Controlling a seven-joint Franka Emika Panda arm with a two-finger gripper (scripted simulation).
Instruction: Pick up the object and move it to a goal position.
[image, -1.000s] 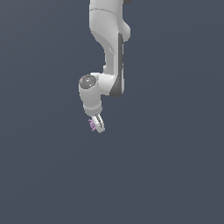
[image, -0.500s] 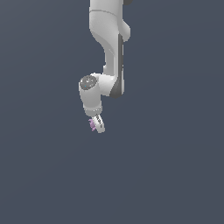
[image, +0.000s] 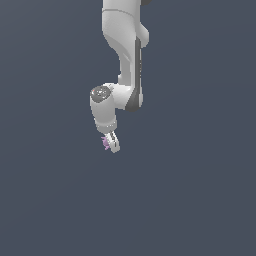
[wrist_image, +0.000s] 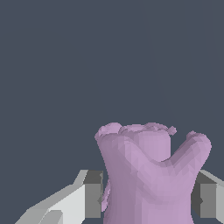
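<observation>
Open slate-grey space is lying all around the end effector (image: 113, 145) in the exterior view: to both sides, below it and in front, with only the arm's own white links (image: 125, 60) rising above it. Between its fingers (wrist_image: 83, 197) the lilac object (wrist_image: 148, 175) is filling the gap, touching both pads, so that passage is taken up. Beyond the object, the wrist view is showing only plain grey.

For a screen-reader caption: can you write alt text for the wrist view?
A lumpy lilac-purple blob with stubby lobes fills the lower frame, clamped between the gripper's grey-padded white jaws. Behind it is plain dark grey-blue background.
</observation>
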